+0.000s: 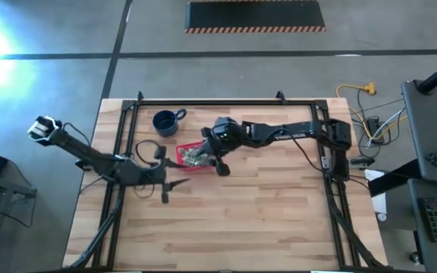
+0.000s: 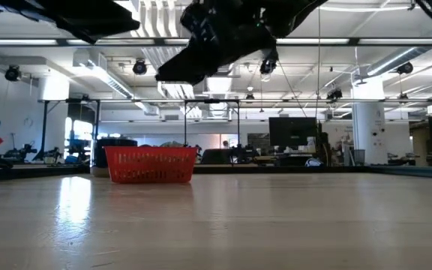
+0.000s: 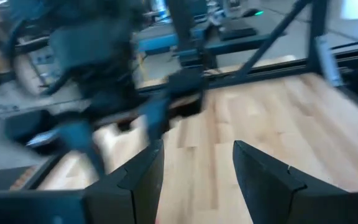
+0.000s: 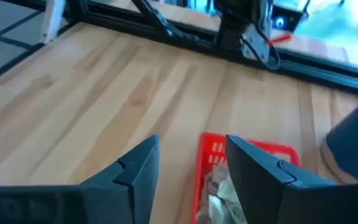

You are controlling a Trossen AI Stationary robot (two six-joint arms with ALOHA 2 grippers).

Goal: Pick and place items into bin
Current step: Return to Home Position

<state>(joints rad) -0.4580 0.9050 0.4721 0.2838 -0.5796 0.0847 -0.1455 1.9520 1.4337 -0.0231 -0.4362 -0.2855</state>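
Hiding part of red basket point(image 2: 152, 166), right gripper point(image 4: 191, 140), like left gripper point(image 3: 197, 147), has jaws spread.

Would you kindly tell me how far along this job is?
Done: crinkly green-and-white packets lie in the small red latticed plastic basket; none shows loose on the wooden table. In hand: nothing; the right gripper and left gripper, both by the basket, are open, empty. Left: probably only retreating to rest.

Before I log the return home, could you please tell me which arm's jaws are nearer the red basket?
Right. The right gripper hangs above the red basket's right end, jaws open; the left gripper is apart from it, off its front-left corner.
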